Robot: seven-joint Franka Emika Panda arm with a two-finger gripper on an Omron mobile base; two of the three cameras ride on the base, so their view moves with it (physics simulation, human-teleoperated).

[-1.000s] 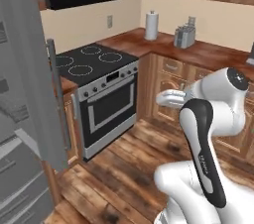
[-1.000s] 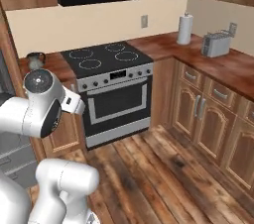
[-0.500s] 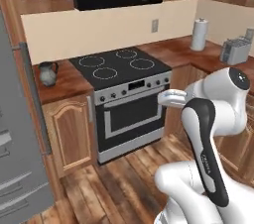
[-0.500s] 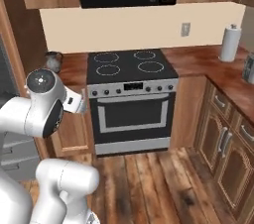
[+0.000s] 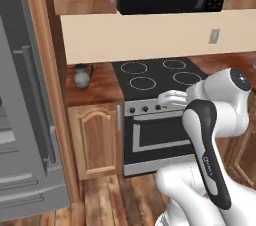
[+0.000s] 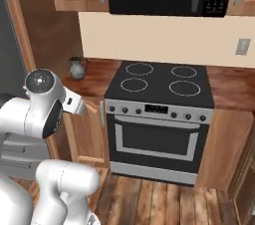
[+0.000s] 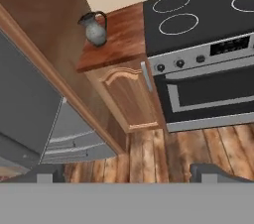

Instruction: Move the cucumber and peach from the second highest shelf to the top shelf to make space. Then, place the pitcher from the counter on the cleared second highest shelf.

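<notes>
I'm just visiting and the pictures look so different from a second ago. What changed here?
The base has turned, so the cameras swung: the stove now sits centred, and the pitcher on the counter has shifted in view beside the fridge. Nothing itself moved. The gripper stays open and empty.

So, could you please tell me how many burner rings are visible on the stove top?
4: back left, back right, front left, front right. None look hidden.
</notes>
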